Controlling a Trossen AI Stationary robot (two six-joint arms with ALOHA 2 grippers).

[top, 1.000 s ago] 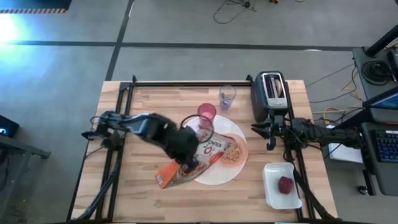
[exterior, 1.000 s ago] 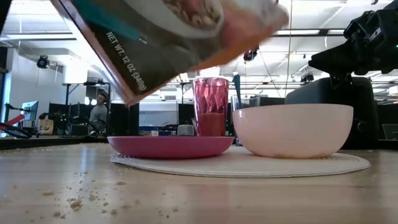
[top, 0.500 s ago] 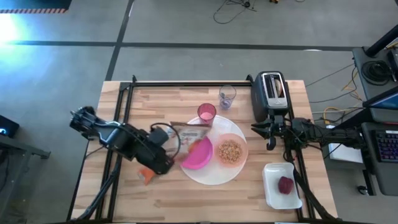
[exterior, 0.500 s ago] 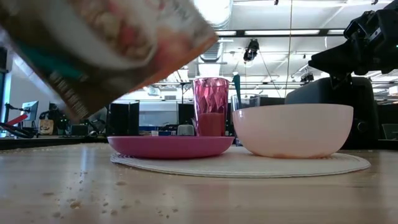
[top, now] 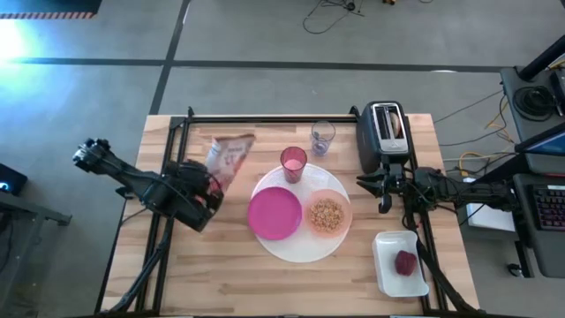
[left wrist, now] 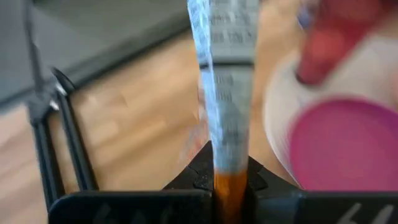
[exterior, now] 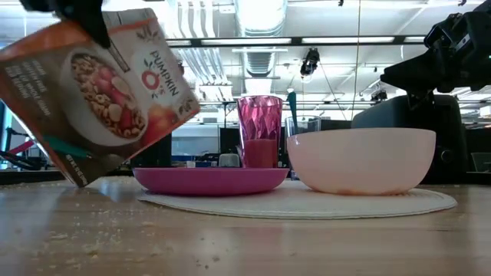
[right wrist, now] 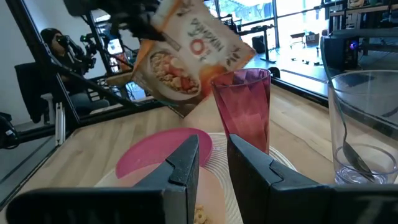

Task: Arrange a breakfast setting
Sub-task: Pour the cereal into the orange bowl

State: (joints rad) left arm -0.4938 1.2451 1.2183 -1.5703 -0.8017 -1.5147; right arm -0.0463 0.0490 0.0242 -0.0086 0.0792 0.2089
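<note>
The bench (top: 221,274) is pale blond wood in plank stripes, framed by black rails. At its centre lies a large white placemat (top: 305,252); on it, at nine o'clock, a plain magenta plate (top: 274,214), and at three o'clock a peach-orange bowl (top: 327,215) holding tan cereal. At twelve o'clock stands a translucent pink cup (top: 293,162) with facets. The cereal box (exterior: 96,92) is white and orange with a red O and a printed bowl of cereal. A dark red fruit (top: 405,262) sits on a white tray (top: 385,274). The toaster (top: 383,134) is dark grey.
</note>
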